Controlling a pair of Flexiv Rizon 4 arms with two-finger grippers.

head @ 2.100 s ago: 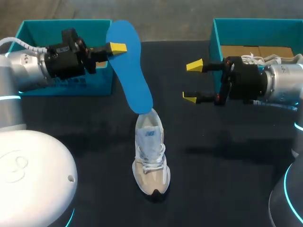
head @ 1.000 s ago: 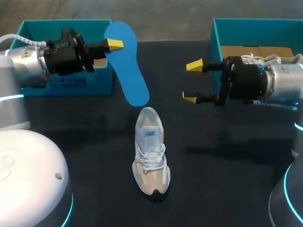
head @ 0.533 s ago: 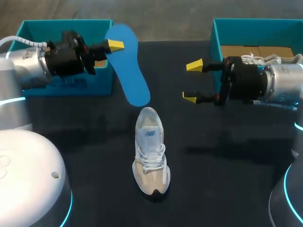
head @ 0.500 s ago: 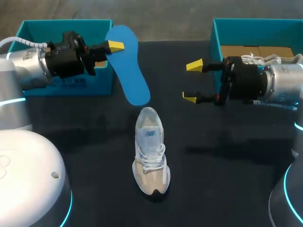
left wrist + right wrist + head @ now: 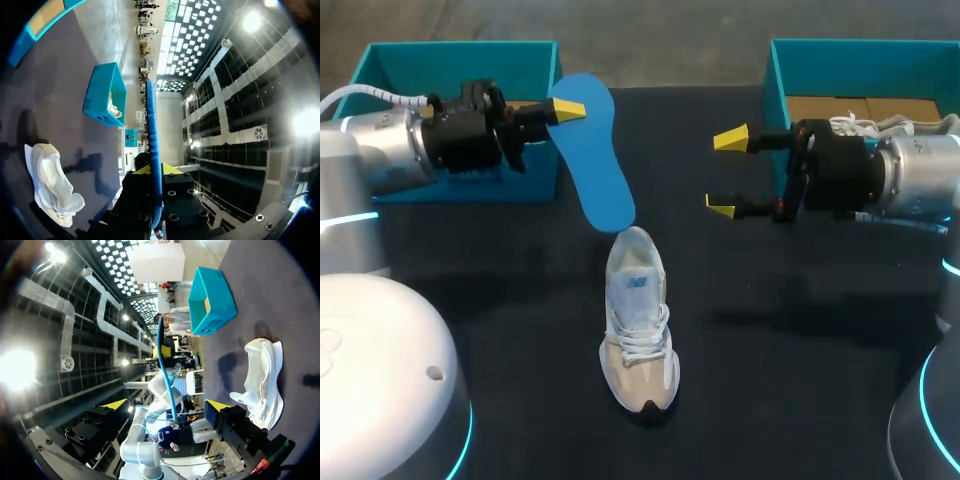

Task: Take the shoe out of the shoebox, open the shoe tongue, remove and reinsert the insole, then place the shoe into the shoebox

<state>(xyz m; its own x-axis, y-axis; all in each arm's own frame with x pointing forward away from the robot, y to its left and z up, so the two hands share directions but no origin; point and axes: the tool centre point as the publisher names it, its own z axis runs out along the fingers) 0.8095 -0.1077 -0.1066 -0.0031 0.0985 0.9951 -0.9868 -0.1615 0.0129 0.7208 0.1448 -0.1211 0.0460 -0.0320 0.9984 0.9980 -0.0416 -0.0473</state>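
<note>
**A:** Where is the blue insole (image 5: 595,160)?

**B:** It is up in the air. The left gripper (image 5: 563,110) pinches it by the top end. Its low end hangs close to the heel of the white shoe (image 5: 638,330).

**A:** And the shoe?

**B:** It stands on the black table (image 5: 770,350), out of the teal shoebox (image 5: 840,55). Nothing holds it.

**A:** What about the right gripper (image 5: 728,172)?

**B:** Its fingers are spread wide with nothing in them. It is well away from the shoe.

**A:** So what could go wrong?

**B:** I think the insole is soft and long, and it is held at only one end. It could bend or swing and miss the hole. It could catch on the heel rim and fold up.

**A:** Could the shoe move?

**B:** Yes. If the insole pushes on it, the loose shoe may slide or tip over. The insole could also slip out of the pinch.
</note>
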